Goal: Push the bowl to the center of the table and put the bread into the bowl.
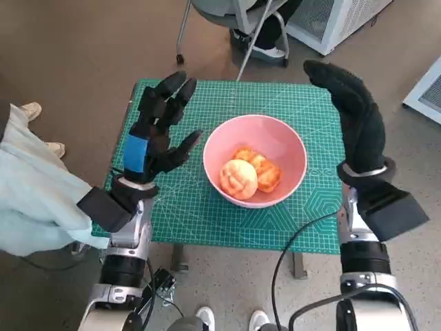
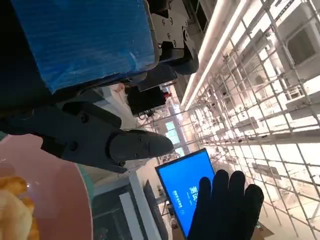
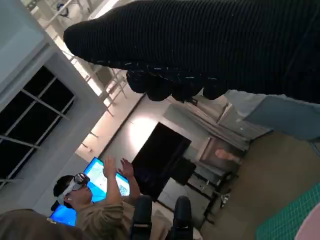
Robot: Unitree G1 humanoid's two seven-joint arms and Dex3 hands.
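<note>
Where the mat (image 1: 207, 221) is widest, the bowl (image 1: 289, 148) sits mid-table, bread (image 1: 239, 178) inside, partly hiding a second piece. Left hand (image 1: 157, 131) hovers beside the bowl, fingers apart, empty. Right hand (image 1: 355, 117) is raised on the other side, fingers together, straight, empty. Only the right wrist view shows a person (image 3: 87, 205) with raised hands.

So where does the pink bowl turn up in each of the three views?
Head view: the pink bowl sits mid-table on the green mat, bread inside, between the two hands.
Left wrist view: part of the bowl shows, bread inside, at the lower left edge, below the left hand's fingers.
Right wrist view: a pink sliver at the bottom right corner, likely its rim.
Shared landmark: the green mat.
</note>
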